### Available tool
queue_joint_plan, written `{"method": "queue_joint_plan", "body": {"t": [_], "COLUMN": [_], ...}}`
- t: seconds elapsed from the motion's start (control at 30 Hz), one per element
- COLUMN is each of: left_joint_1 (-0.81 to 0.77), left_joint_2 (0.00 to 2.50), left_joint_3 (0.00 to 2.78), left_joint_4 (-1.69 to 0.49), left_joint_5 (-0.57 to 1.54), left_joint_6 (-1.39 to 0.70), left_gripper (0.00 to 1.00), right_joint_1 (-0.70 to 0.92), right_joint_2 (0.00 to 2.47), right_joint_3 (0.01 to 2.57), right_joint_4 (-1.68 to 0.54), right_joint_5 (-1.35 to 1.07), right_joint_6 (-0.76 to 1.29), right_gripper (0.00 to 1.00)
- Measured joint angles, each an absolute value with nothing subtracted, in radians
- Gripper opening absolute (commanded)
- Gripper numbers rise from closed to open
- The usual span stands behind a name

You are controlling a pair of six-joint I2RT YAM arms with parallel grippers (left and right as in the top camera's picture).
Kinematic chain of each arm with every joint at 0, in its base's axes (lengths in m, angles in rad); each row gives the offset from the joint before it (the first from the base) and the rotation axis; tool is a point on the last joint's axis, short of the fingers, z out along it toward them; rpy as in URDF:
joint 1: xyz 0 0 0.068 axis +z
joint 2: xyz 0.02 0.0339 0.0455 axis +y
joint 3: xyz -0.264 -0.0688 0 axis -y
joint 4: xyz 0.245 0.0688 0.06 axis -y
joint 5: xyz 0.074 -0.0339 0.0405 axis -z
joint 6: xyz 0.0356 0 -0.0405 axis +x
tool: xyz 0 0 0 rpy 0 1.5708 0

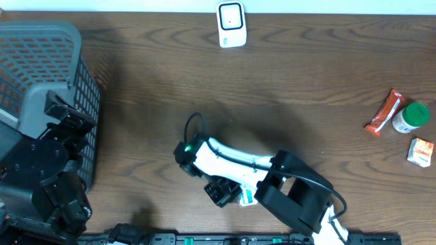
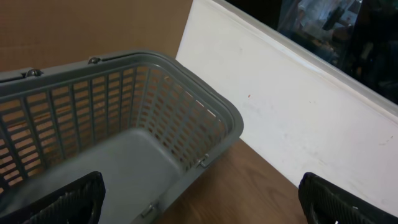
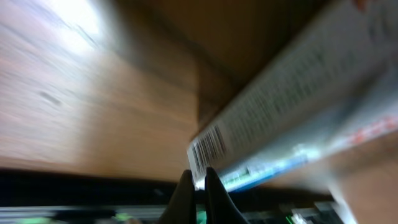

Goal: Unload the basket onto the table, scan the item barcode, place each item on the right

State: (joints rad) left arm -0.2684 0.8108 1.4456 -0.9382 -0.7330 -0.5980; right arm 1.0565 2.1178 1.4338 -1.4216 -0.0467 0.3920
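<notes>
1. Right gripper (image 3: 198, 175) nearest the lens in the right wrist view: fingers pinched together on the edge of the item (image 3: 280, 106), a flat printed pack. Grip is thin and at the pack's edge.
2. Barcode (image 3: 207, 149) shows on the end of the pack just above the fingers. The view is blurred, so the print can't be read.
3. From overhead the pack sits at the near centre of the table (image 1: 136, 88), only a teal sliver visible under the black gripper (image 1: 222, 191).
4. Scanner (image 1: 231, 25), a white unit, stands at the far edge, centre, well apart from the pack.
5. To do the step well: carry the pack far across the table, turn the wrist so the barcode face squares up to the scanner window, and keep the fingers off the bars. Hold steady, since an edge pinch could let the pack swivel.
6. Right arm pose: folded low at the near edge, elbow out left, wrist tucked back toward the base.
7. Left gripper (image 2: 202, 202) spread wide and holding nothing, hanging over the grey basket (image 2: 186, 81) at the left.
8. Orange packet (image 1: 383, 113), green-lidded bottle (image 1: 411, 117) and small box (image 1: 422, 151) lie at the right, untouched.
</notes>
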Motion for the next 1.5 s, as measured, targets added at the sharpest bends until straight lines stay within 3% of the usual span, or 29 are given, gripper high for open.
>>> {"method": "queue_joint_plan", "body": {"t": [0.17,0.43,0.77,1.13,1.5], "left_joint_1": [-0.268,-0.268,-0.268,-0.268,-0.268], "left_joint_2": [0.811,0.811,0.811,0.811,0.811], "left_joint_3": [1.446,1.446,1.446,1.446,1.446], "left_joint_4": [-0.938,-0.938,-0.938,-0.938,-0.938], "left_joint_5": [-0.733,-0.733,-0.733,-0.733,-0.733], "left_joint_6": [-0.598,-0.598,-0.598,-0.598,-0.598], "left_gripper": [1.0,1.0,1.0,1.0,1.0], "right_joint_1": [1.056,1.021,1.052,1.058,1.061], "right_joint_2": [2.118,2.116,1.928,1.842,1.841], "right_joint_3": [1.39,1.356,1.349,1.103,1.044], "right_joint_4": [-1.493,-1.424,-1.499,-1.183,-1.127], "right_joint_5": [0.121,0.27,0.165,0.022,-0.033], "right_joint_6": [0.464,0.545,0.553,0.578,0.614], "right_gripper": [0.01,0.01,0.01,0.01,0.01]}}
